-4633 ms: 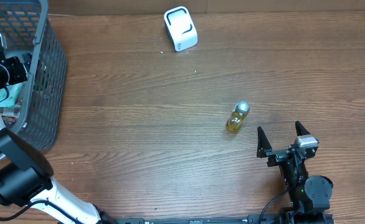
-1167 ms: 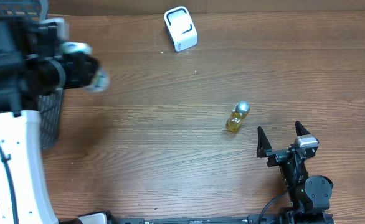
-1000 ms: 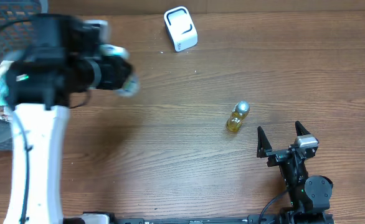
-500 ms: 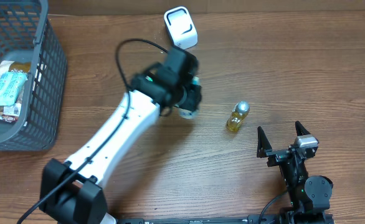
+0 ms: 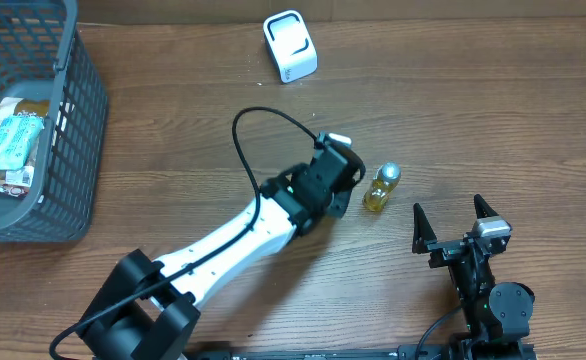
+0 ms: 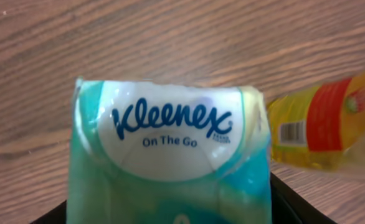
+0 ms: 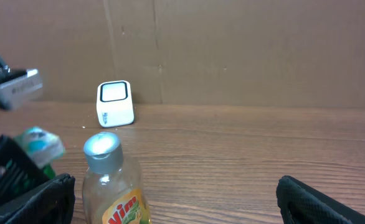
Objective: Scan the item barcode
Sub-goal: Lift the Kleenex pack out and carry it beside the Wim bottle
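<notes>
My left gripper [image 5: 341, 178] is shut on a teal and white Kleenex tissue pack [image 6: 170, 155], which fills the left wrist view between the dark fingers [image 6: 294, 202]. The pack shows as a teal blur [image 7: 40, 142] in the right wrist view. It hangs just left of a small yellow Vim bottle [image 5: 381, 188] standing on the table; the bottle's barcode [image 6: 291, 132] faces the left wrist camera. The white scanner [image 5: 290, 46] stands at the back of the table. My right gripper [image 5: 447, 206] stands open near the front edge, the bottle [image 7: 114, 180] just ahead of its left finger.
A grey wire basket [image 5: 73, 120] with several packaged goods sits at the far left. The left arm and its cable stretch diagonally across the middle of the wooden table. A cardboard wall [image 7: 232, 50] backs the scanner [image 7: 114, 102].
The left arm has swung from the basket across the table to the right with the tissue pack, ending beside the bottle. The right arm has not moved.
</notes>
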You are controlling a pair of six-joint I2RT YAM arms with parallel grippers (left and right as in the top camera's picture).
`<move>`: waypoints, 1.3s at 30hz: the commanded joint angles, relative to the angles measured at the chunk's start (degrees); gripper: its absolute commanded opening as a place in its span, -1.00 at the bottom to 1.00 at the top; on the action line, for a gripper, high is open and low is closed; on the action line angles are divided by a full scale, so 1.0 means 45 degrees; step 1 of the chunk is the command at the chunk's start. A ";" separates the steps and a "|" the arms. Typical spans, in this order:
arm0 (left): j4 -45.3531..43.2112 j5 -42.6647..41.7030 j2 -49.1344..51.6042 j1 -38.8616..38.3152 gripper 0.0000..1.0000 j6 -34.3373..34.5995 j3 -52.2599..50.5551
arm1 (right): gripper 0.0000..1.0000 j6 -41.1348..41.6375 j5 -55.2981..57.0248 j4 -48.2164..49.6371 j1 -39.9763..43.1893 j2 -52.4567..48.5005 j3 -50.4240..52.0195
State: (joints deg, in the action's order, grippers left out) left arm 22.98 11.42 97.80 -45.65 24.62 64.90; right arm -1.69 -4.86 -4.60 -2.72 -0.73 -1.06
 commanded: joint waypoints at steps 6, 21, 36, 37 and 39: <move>-0.0253 0.0724 0.0340 -0.0126 -0.25 0.0641 -0.0355 | 1.00 -0.0049 0.0117 0.0034 0.0039 0.0112 0.0136; -0.0214 -0.0112 0.0646 -0.0097 0.27 0.0690 -0.0379 | 1.00 -0.0049 0.0121 0.0034 0.0039 0.0112 0.0136; 0.3211 -0.1103 0.0233 0.0670 0.99 -0.0097 0.2943 | 1.00 -0.0049 0.0121 0.0034 0.0039 0.0112 0.0136; 0.3487 -0.1307 0.0233 0.0753 1.00 -0.0121 0.3201 | 1.00 -0.0049 0.0117 0.0034 0.0039 0.0117 0.0136; 0.3944 -0.2079 0.0233 0.1044 0.99 -0.0481 0.3657 | 1.00 -0.0049 0.0117 0.0034 0.0039 0.0112 0.0136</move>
State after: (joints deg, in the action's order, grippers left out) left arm 39.40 7.22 100.62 -42.44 24.80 77.95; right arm -1.67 -4.89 -4.62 -2.72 -0.73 -1.06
